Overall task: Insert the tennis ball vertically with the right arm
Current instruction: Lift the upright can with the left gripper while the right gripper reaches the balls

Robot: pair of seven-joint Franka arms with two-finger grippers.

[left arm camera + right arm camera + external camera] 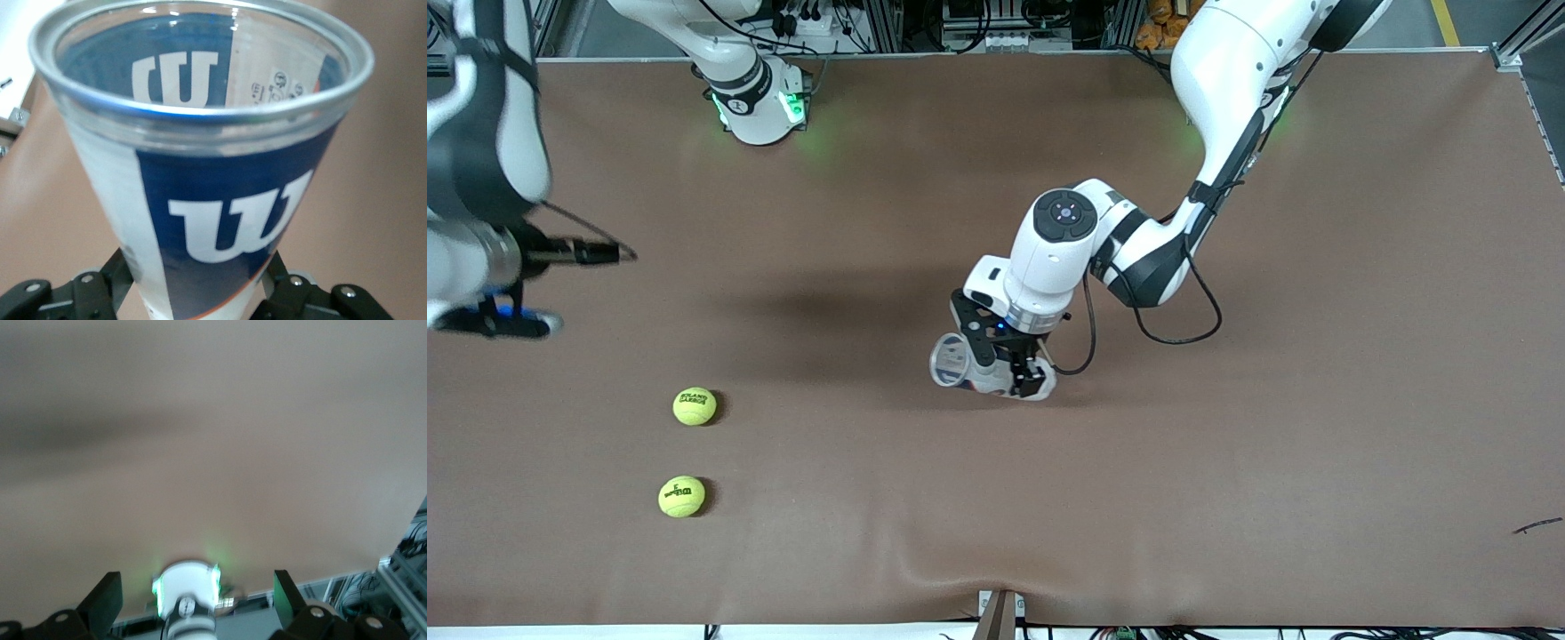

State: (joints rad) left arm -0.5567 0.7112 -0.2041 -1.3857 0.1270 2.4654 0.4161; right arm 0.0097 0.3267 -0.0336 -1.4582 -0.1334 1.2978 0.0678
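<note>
Left claw (pixel 1021 373) clamps a clear tennis-ball can (pixel 960 363); right claw (pixel 494 320) hangs wide apart at the frame's edge.

The left claw's black fingers (pixel 93 293) press both sides of the can (pixel 200 167) near its base, over the middle of the brown tabletop (pixel 1316 400), with the can tipped so its open mouth faces the right arm's end. The can's base shows just past the claw in the front view. The right claw (pixel 197 593) is blurred and partly cut off over the tabletop's right-arm end, its fingers (pixel 107 593) spread with nothing between. Two tennis balls lie there, well apart from the can: one (pixel 695 406) farther from the front camera, one (pixel 681 496) nearer.
</note>
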